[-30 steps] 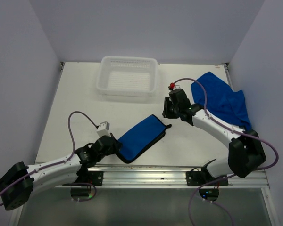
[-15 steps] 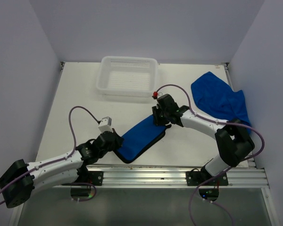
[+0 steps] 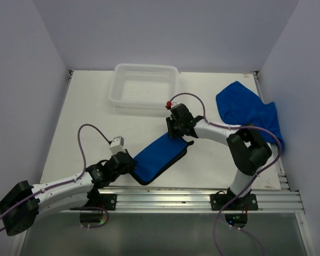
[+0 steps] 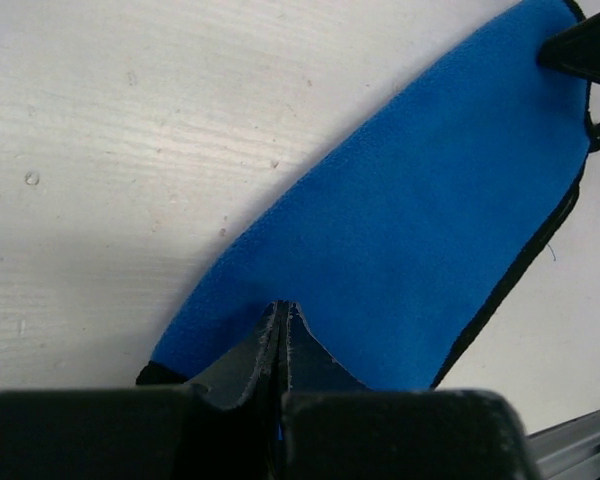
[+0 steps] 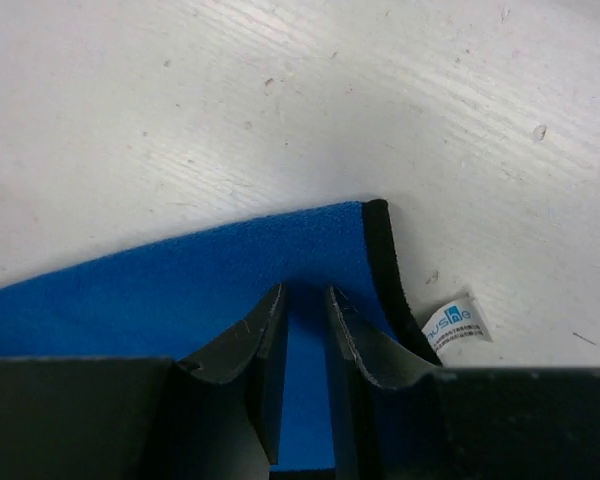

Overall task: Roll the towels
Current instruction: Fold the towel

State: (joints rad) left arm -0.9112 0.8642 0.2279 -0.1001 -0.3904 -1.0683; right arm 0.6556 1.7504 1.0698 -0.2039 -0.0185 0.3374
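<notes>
A folded royal-blue towel (image 3: 161,156) with a dark edge lies slantwise near the table's front; it runs across the left wrist view (image 4: 430,200). My left gripper (image 3: 130,163) is shut, its tips (image 4: 282,306) resting on the towel's near-left end. My right gripper (image 3: 175,133) is at the towel's far-right corner (image 5: 160,290). Its jaws (image 5: 305,290) stand a narrow gap apart, with flat blue cloth showing between them. A second blue towel (image 3: 249,114) lies crumpled at the back right.
A white plastic basket (image 3: 145,98) stands at the back centre. A small white label (image 5: 460,322) sticks out beside the towel's corner. A metal rail (image 3: 202,194) runs along the front edge. Walls close in on the left, right and back.
The right arm swung left, away from the crumpled towel, to the folded towel's far corner, and its jaws narrowed. The left arm hardly moved.
</notes>
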